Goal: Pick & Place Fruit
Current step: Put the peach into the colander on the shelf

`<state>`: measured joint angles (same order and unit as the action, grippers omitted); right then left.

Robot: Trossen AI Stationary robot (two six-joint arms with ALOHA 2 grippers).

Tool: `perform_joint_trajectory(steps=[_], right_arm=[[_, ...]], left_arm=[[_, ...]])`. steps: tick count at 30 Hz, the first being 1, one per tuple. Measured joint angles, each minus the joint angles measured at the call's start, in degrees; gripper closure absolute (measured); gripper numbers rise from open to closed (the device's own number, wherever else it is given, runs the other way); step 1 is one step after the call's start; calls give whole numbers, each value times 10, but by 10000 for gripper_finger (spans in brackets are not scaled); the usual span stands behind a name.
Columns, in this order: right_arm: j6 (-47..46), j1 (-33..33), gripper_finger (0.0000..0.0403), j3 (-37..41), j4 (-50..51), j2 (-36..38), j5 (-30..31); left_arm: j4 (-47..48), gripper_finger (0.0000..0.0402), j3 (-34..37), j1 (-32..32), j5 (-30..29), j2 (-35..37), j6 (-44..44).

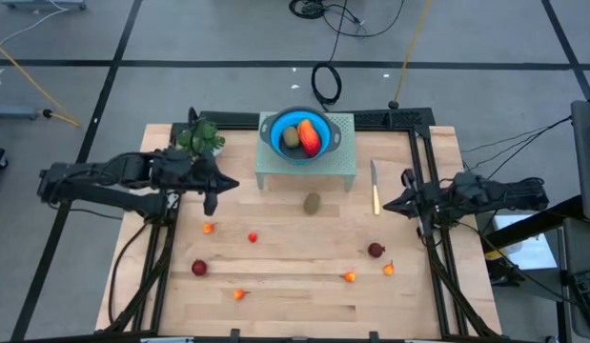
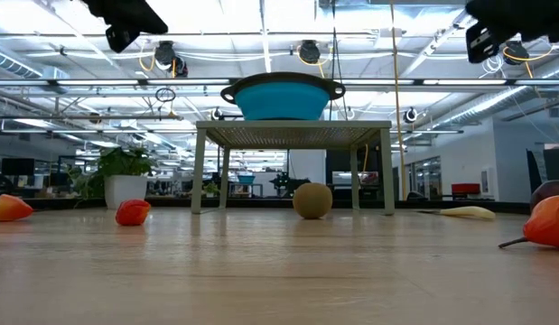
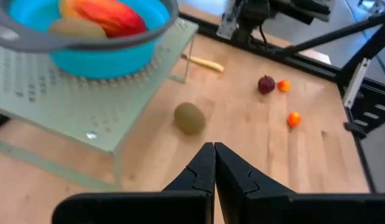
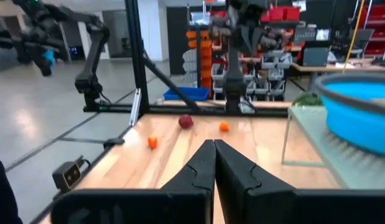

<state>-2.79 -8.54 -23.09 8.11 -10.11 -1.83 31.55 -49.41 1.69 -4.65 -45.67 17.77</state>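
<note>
A blue bowl (image 1: 280,124) stands on a pale green perforated stand (image 1: 307,170) and holds one brown kiwi (image 1: 291,136) and the longer orange-red piece (image 1: 310,139). The second kiwi (image 1: 313,202) lies on the table in front of the stand, also the kiwi (image 3: 190,117) of the left wrist view. Two dark red round fruits (image 1: 199,268) (image 1: 376,250) and several tiny orange-red ones (image 1: 209,228) lie on the near half. My left gripper (image 3: 214,150) is shut and hovers left of the stand. My right gripper (image 4: 214,147) is shut and hovers by the knife, at the right.
A slim yellow-handled knife (image 1: 376,195) lies right of the stand. A green leafy bunch (image 1: 201,138) stands at the far left corner. Black frame rails run along the table's left, right and far edges. The table's middle, between the scattered fruit, is bare wood.
</note>
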Motion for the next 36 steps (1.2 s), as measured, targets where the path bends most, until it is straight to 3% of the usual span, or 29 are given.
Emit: perform_joint_trajectory(steps=[11, 23, 36], right_arm=[[13, 0, 403, 70, -27, 0, 0], [31, 0, 403, 104, -46, 0, 0], [30, 0, 403, 106, -47, 0, 0]], left_arm=[[114, 394, -37, -57, -13, -63, 148], [186, 394, -37, -122, 48, -130, 337], [252, 394, -37, -162, 62, -152, 484]])
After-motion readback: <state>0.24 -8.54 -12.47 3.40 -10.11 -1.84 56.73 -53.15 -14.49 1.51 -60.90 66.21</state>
